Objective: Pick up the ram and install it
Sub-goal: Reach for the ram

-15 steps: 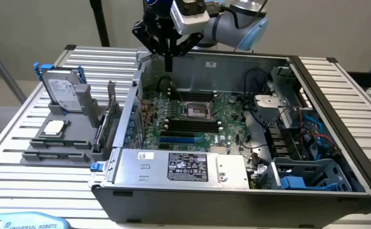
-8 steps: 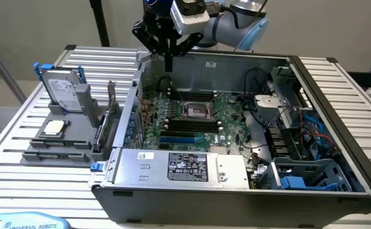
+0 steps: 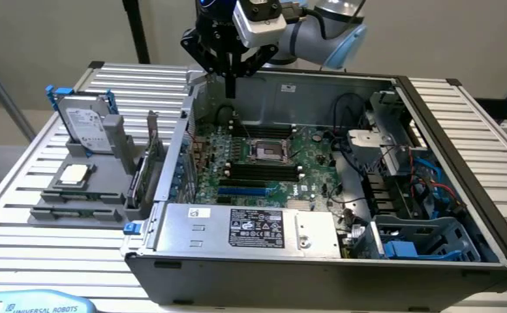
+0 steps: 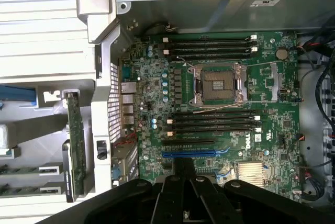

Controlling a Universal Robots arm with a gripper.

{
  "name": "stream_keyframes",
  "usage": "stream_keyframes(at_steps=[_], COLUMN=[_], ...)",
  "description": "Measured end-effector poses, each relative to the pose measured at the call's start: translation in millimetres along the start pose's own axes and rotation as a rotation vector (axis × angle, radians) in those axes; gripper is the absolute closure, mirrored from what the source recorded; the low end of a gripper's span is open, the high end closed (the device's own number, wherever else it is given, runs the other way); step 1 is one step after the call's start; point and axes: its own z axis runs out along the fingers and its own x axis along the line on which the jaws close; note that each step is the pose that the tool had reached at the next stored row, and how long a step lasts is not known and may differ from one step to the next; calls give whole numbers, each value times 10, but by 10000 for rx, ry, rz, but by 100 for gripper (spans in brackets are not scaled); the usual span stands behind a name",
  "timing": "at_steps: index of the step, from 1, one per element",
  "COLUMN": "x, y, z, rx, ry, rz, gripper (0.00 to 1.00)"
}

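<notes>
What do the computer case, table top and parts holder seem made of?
Computer case: sheet metal, dull grey; thin folded walls, perforated rear panel.
Table top: probably aluminium; pale ribbed slats with soft sheen.
Parts holder: likely plastic; matte grey, blocky moulded shapes.

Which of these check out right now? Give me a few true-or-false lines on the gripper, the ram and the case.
1. The gripper is shut and holds nothing. True.
2. The motherboard's black memory slots are empty. True.
3. The ram is seated on the motherboard. False: the ram lies in the gray holder outside the case.
4. The hard drive sits inside the case. False: the hard drive stands in the holder.
</notes>
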Motion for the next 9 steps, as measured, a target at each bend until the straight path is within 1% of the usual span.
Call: stream_keyframes(at_steps=[9], x=[0], y=[0], z=[0], rx=[0], ry=[0], rz=[0], gripper=[89])
